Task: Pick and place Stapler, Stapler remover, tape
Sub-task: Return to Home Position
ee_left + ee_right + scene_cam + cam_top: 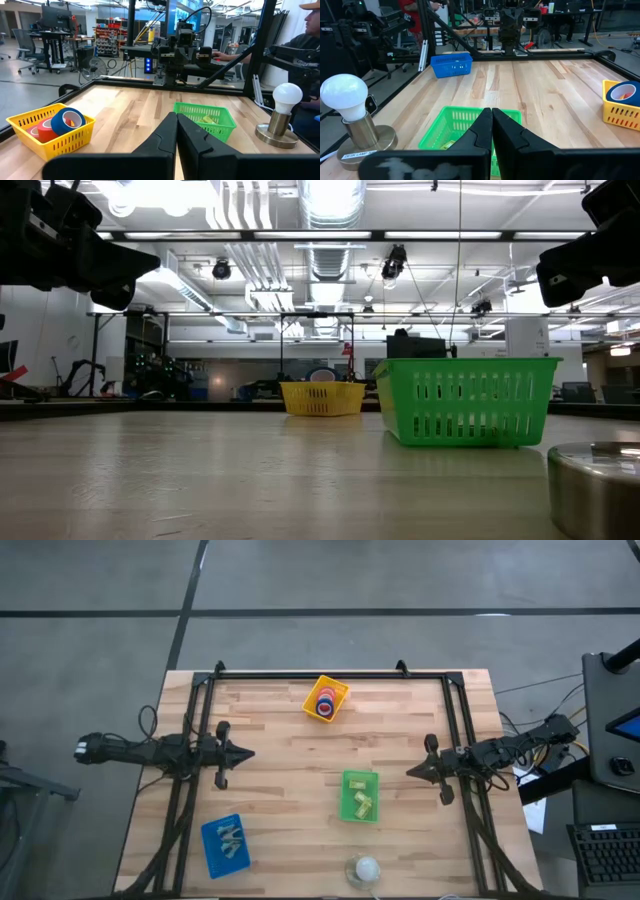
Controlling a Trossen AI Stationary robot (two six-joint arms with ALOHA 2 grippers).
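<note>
The tape rolls, red ones and a dark blue one (pixel 326 701), lie in the yellow bin (pixel 339 690) at the table's far middle; they also show in the left wrist view (pixel 67 120). The green bin (pixel 360 796) holds pale green items. The blue bin (pixel 225 844) at the near left holds grey metal items. My left gripper (pixel 250 752) is shut and empty, raised over the table's left side. My right gripper (pixel 410 772) is shut and empty, raised over the right side.
A lamp with a white bulb on a metal base (pixel 364 869) stands at the near edge, right of middle. A black frame (pixel 310 674) runs along the table's far and side edges. A person (pixel 305 35) sits beyond the table. Bare wood lies between the grippers.
</note>
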